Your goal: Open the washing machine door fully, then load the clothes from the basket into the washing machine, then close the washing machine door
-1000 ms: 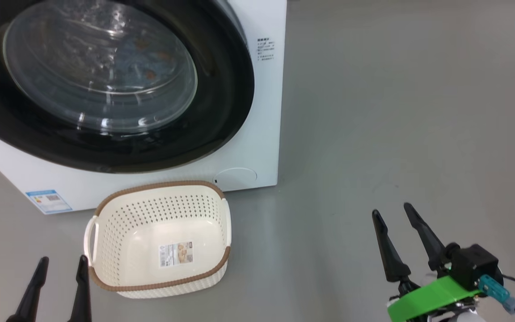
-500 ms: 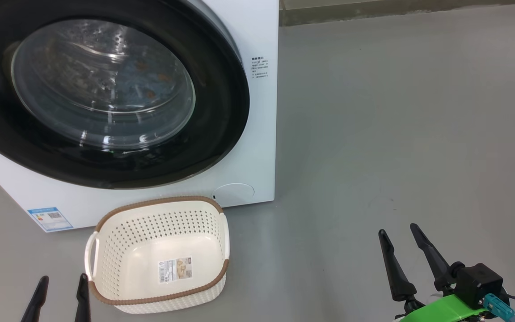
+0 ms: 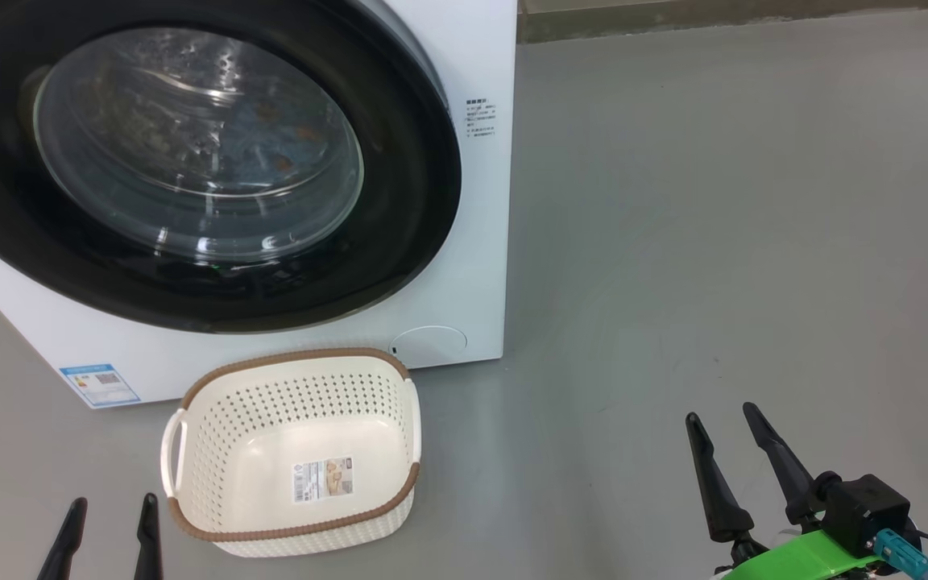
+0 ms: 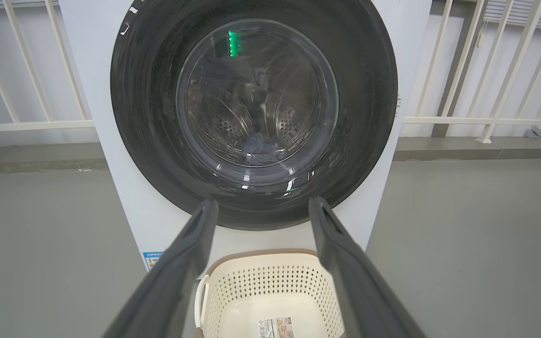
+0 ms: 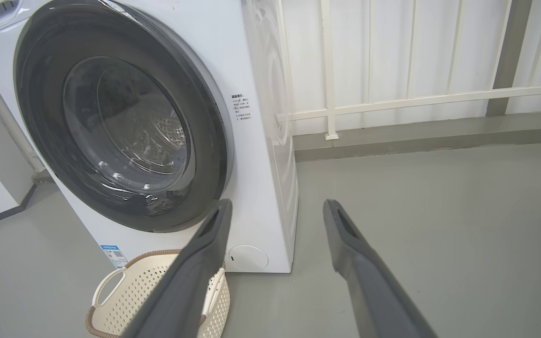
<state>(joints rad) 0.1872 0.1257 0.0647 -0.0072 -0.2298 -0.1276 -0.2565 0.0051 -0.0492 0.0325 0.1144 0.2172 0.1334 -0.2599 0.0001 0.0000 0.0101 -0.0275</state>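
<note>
- Grey floor (image 3: 714, 201) all around me, with a white railing (image 5: 392, 101) and a pale wall at the far side.
- The washer (image 3: 472, 266) stands on the floor to the far left, a white box with a blue sticker (image 3: 100, 384) at its lower left corner.
- Its door (image 3: 408, 201) is shut flat against the front, with a glossy black rim around the clear glass bowl.
- Through the glass I make out the clothes (image 3: 271, 133) lying low in the drum: bluish fabric with small orange-brown marks, blurred by reflections.
- The basket (image 3: 214, 419) sits on the floor just in front of the washer, below the door. Its brown rim is up and the label (image 3: 323, 478) on its bottom is in plain sight.
- My left hand (image 3: 113, 501) is released, fingers spread and holding nothing. It hovers near me at the basket's near left corner, and I cannot tell whether it touches the rim.
- From the left wrist, those fingers point at the lower door, with the basket between and below them.
- My right hand (image 3: 720, 412) is also released with nothing in it, over bare floor well to the right of the basket and washer.
</note>
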